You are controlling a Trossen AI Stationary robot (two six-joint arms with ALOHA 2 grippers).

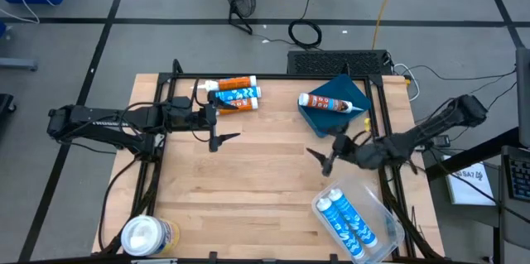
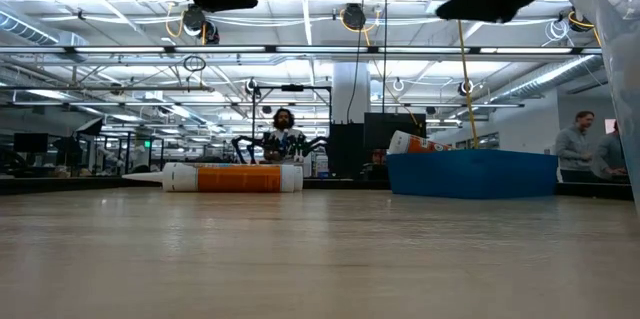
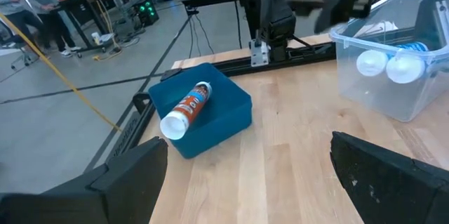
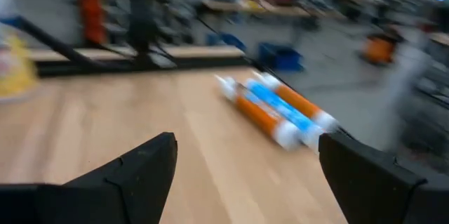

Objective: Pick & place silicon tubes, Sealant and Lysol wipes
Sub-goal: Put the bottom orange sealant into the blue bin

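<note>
Several caulk tubes, orange and blue [image 1: 233, 93], lie side by side at the table's far left; they also show in the right wrist view [image 4: 277, 115]. One orange-and-white tube [image 1: 333, 103] lies in the blue tray [image 1: 331, 113], also in the left wrist view [image 3: 186, 109]. Two blue-and-white tubes [image 1: 346, 221] lie in the clear tub [image 1: 383, 229]. The yellow Lysol wipes canister with its white lid [image 1: 147, 236] stands at the near left corner. My left gripper [image 1: 224, 138] is open and empty, on the near side of the far-left tubes. My right gripper [image 1: 321, 158] is open and empty, between tray and tub.
A black frame runs around the wooden table [image 1: 265, 173]. The middle of the table is bare wood. Cables and a stand lie on the floor beyond the far edge. People show in the room behind the table [image 2: 577, 144].
</note>
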